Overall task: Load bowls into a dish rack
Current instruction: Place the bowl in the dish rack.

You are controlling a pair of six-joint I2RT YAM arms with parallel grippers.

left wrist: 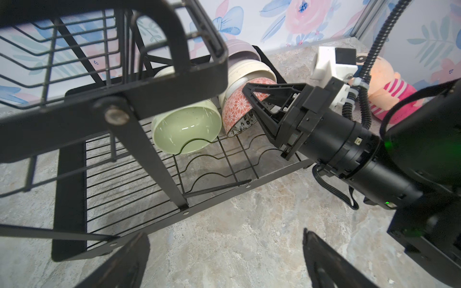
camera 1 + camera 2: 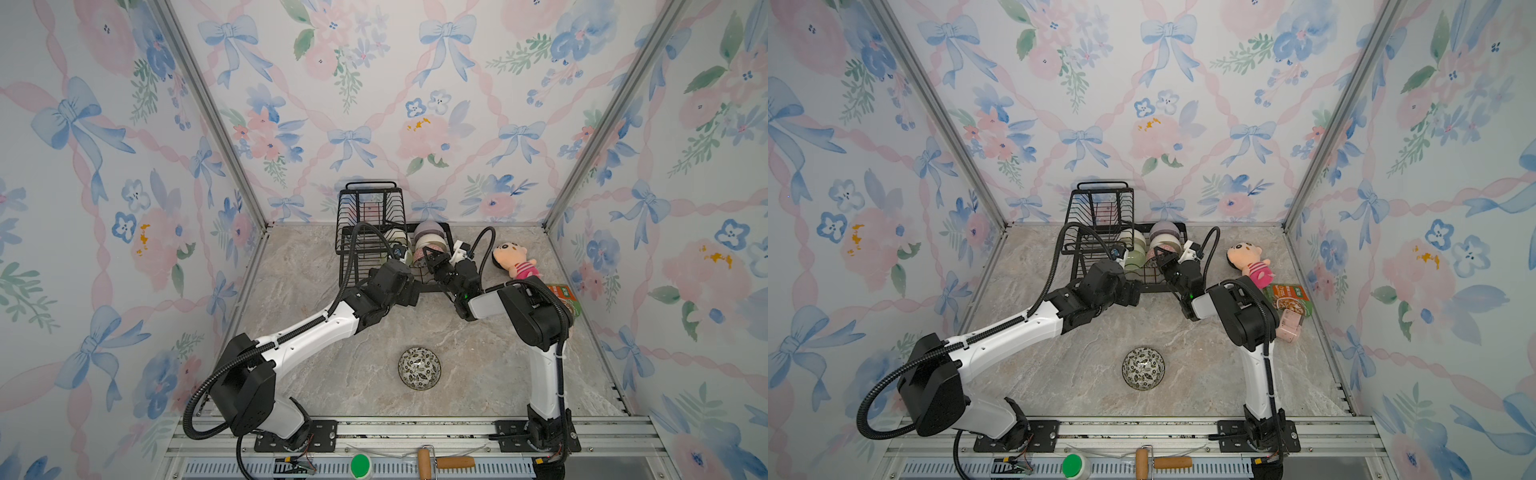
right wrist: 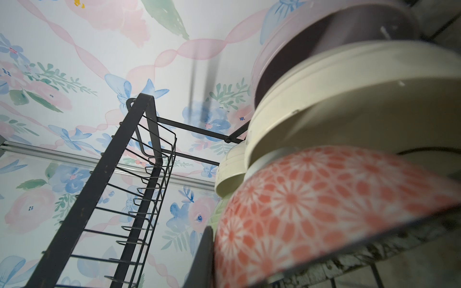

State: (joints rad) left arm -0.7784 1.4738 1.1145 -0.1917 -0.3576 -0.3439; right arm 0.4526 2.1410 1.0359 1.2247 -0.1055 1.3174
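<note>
Here, right gripper (image 1: 248, 91) pinching patterned bowl (image 1: 234, 112) rim, inside dish rack (image 1: 159, 87).

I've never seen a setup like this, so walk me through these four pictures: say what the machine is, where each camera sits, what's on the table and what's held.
Two robot arms are mounted at the near edge of a marble-look table. Two pictures look down from overhead, nearly identical; the other two come from a camera on each wrist. At the back, a black wire dish rack holds a lavender bowl, cream bowls and a pale green bowl. The right gripper is clamped on the rim of a coral-patterned bowl at the rack. The left gripper is open and empty. A leaf-patterned bowl sits on the table; a plush doll lies aside.
</note>
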